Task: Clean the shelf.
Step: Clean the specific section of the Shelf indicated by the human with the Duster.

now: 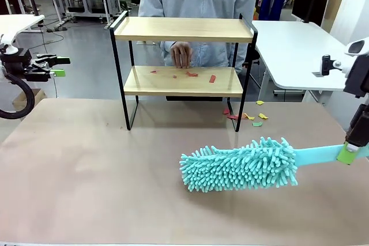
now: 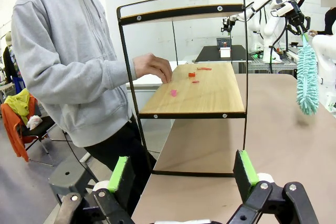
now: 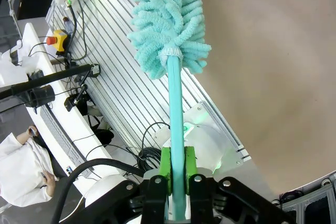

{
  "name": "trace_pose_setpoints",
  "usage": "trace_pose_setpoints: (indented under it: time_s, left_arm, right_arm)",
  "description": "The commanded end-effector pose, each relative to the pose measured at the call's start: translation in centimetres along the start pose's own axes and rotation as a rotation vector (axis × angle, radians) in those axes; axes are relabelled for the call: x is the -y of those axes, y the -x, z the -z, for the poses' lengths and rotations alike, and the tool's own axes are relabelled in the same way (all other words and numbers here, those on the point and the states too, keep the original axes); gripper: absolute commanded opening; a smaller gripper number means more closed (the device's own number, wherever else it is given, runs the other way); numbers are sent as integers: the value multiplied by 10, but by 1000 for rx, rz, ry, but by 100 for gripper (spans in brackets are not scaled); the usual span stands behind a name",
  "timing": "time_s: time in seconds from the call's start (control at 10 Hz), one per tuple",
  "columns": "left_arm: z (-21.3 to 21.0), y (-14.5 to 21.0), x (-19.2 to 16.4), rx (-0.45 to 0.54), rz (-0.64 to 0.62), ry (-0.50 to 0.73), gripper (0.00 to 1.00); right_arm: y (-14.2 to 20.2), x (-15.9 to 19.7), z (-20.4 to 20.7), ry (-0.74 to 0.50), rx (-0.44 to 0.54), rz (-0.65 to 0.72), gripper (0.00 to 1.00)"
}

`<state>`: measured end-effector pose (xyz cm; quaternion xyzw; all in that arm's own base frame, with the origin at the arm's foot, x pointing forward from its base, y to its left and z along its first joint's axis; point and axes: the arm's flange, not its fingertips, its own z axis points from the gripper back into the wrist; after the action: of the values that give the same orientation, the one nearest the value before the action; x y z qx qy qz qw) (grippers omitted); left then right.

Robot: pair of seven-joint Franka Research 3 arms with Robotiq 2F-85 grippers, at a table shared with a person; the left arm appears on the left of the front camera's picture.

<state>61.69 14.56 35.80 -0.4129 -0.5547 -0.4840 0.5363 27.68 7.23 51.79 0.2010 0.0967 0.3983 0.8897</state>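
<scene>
Right fingers [image 3: 166, 165] pinch duster [image 1: 242, 165] handle — left fingers [image 2: 119, 174] apart; scraps [image 1: 192, 74] on shelf [image 1: 181, 29].

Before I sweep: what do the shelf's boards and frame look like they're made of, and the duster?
The shelf boards: light wood or wood-look laminate, matt, with faint grain showing. Its frame: thin black metal rod, probably painted, with a satin sheen. The duster: a teal head of soft fuzzy fingers, likely microfibre chenille; its flat handle looks like smooth plastic.

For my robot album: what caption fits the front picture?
Right gripper holds a teal duster near the shelf littered with red scraps.
</scene>
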Motion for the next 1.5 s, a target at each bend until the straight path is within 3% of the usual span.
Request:
trace_pose_setpoints:
  time_s: [0.0,0.4,0.7,1.0,1.3,1.4]
  left_arm:
    - [0,-3,1,-1,3,2,100]
    - [0,-3,1,-1,3,2,100]
    - [0,-3,1,-1,3,2,100]
    - [0,-3,1,-1,3,2,100]
    - [0,-3,1,-1,3,2,100]
    - [0,-3,1,-1,3,2,100]
  right_arm:
    - [-1,-1,-2,-2,1,-4,13]
    - [0,0,0,0,0,0,13]
    - [-38,-33,6,-13,173,-90,13]
    - [-76,-63,21,8,393,-73,13]
    - [-126,-85,47,65,586,31,13]
    - [-136,-90,53,30,642,91,13]
